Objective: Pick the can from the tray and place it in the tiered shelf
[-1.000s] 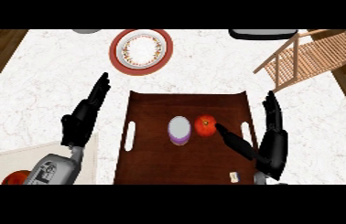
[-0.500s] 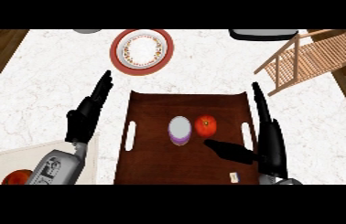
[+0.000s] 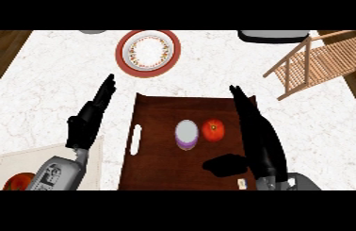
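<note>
One can (image 3: 186,135), seen from above as a pale lid with a purple rim, is recorded upright near the middle of the dark brown tray (image 3: 160,171). One red tomato (image 3: 214,130) is listed just beside it on the right, apparently not touching. The tray's white handle slot is noted at its left edge.

Progress: nothing of the task is judged done. The can is not yet grasped or lifted, and the whole carry to the tiered shelf (image 3: 314,61), set well apart at the upper right of the marble counter (image 3: 55,79), is left.

Right hand (image 3: 259,139): held over the tray's right side, fingers straight and pointing away from the robot, thumb spread out toward the can; nothing is held, and no contact with the can is seen.

Left hand (image 3: 89,119): shown left of the tray, fingers straight and relaxed, resting, nothing held.

Also entered: one red-rimmed plate (image 3: 147,52) beyond the tray, near the counter's far edge.
</note>
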